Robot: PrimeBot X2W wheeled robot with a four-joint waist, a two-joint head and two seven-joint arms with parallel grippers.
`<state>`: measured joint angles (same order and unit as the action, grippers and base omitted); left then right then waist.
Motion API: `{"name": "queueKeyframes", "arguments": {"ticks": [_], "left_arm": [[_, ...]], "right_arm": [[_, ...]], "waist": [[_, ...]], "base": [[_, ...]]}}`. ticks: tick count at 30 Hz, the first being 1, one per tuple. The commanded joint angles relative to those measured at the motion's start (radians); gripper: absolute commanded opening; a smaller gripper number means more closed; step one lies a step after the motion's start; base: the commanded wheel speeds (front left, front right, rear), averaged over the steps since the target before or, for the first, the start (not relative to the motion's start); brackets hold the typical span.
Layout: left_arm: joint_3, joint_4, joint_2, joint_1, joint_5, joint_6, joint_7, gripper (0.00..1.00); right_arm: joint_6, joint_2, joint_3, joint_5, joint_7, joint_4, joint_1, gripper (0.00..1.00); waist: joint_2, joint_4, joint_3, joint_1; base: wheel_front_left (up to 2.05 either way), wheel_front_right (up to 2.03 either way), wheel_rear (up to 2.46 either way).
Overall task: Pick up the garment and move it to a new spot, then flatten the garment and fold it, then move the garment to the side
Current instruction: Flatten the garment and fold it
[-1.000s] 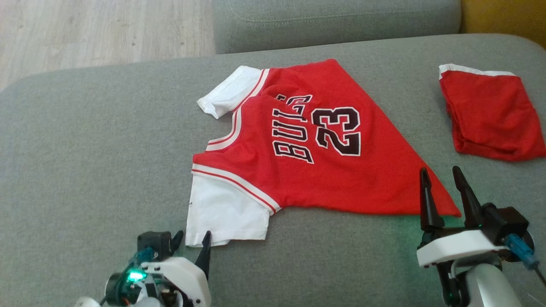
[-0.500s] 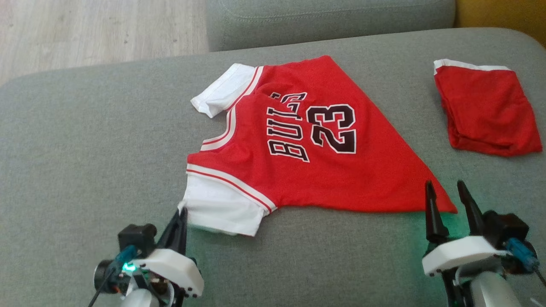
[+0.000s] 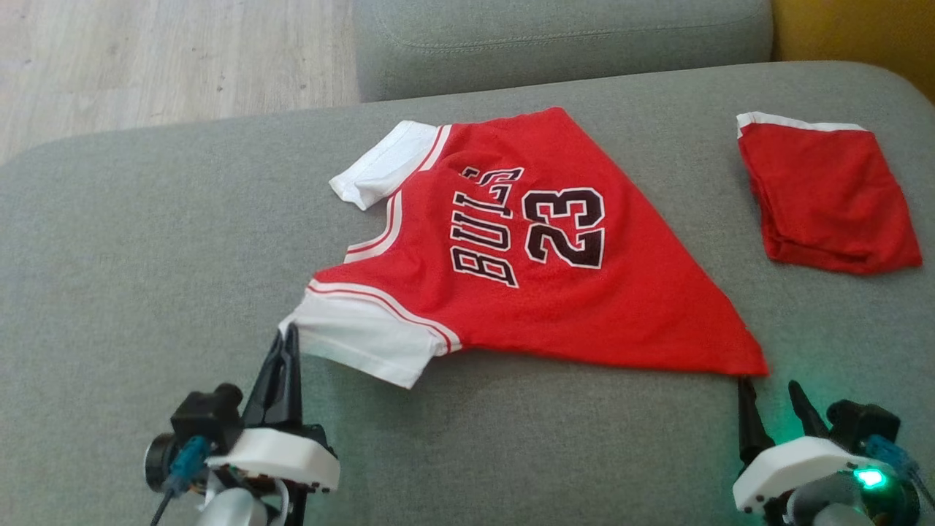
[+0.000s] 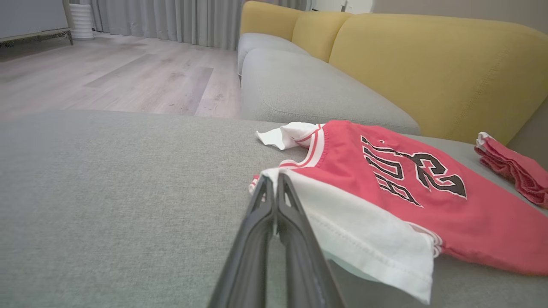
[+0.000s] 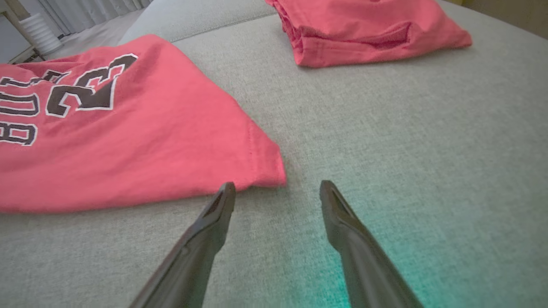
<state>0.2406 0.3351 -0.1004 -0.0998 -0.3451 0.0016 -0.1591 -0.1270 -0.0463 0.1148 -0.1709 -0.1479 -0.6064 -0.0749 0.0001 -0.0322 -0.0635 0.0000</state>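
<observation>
Sofa (image 3: pixel 146 256) w/ jersey (image 3: pixel 511 292) (shorts (image 3: pixel 825 197) apart)

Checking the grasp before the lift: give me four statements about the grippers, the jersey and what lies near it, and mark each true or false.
1. The left gripper is shut on the white sleeve of the jersey. True.
2. The right gripper is clamped on the jersey's red hem corner. False: its jaws stand apart, with the corner just ahead of them and not held.
3. A folded red garment lies on the grey cushion, to the right of the jersey and apart from it. True.
4. The jersey carries the number 32. False: it reads 23.
</observation>
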Motion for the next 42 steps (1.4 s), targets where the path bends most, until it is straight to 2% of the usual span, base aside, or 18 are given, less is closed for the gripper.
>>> {"name": "queueKeyframes", "arguments": {"ticks": [1,12,20,21,23,28,31,37,42], "left_arm": [[-0.045,-0.037,-0.009,-0.051,0.001,0.014,-0.021,0.0],[-0.04,-0.035,-0.013,-0.057,0.003,0.024,-0.038,0.0],[-0.037,-0.031,-0.015,-0.063,-0.003,0.029,-0.04,0.0],[-0.036,-0.031,-0.015,-0.063,-0.004,0.029,-0.041,0.0],[-0.035,-0.031,-0.015,-0.063,-0.005,0.03,-0.041,0.0],[-0.039,-0.039,-0.022,-0.067,-0.015,0.028,-0.048,0.0],[-0.052,-0.063,-0.024,-0.079,-0.038,0.011,-0.057,0.0],[-0.095,-0.174,-0.042,-0.144,-0.084,-0.027,-0.077,0.0],[-0.138,-0.31,-0.052,-0.243,-0.125,-0.041,-0.081,0.0]], "right_arm": [[-0.004,-0.004,-0.018,-0.011,-0.01,0.005,-0.056,1.0],[-0.004,-0.004,-0.033,-0.051,-0.03,-0.093,-0.104,1.0],[-0.004,-0.004,-0.087,-0.083,-0.01,-0.143,-0.122,1.0],[-0.004,-0.004,-0.091,-0.086,-0.006,-0.148,-0.124,0.96],[-0.004,-0.004,-0.105,-0.098,-0.007,-0.151,-0.129,0.0],[-0.004,-0.004,-0.157,-0.12,-0.025,-0.123,-0.146,0.0],[-0.004,-0.004,-0.18,-0.124,-0.055,-0.069,-0.164,0.0],[-0.004,-0.007,-0.214,-0.107,-0.098,0.135,-0.216,0.0],[-0.004,-0.049,-0.242,-0.098,-0.107,0.335,-0.283,0.0]], "waist": [[-0.0001,0.004,-0.003,0.0],[-0.0001,0.015,-0.011,0.0],[-0.0001,0.012,-0.012,0.0],[-0.0001,0.011,-0.012,0.0],[-0.0001,0.009,-0.011,0.0],[-0.0001,0.002,-0.006,0.0],[-0.0001,-0.001,0.0,0.0],[-0.0001,-0.008,0.03,0.0],[-0.0001,-0.018,0.062,0.0]], "base": [[0.0,0.0,0.0],[0.0,0.0,0.0],[0.0,0.0,0.0],[0.0,0.0,0.0],[0.0,0.0,0.0],[0.0,0.0,0.0],[0.0,0.0,0.0],[0.0,0.0,0.0],[0.0,0.0,0.0]]}}
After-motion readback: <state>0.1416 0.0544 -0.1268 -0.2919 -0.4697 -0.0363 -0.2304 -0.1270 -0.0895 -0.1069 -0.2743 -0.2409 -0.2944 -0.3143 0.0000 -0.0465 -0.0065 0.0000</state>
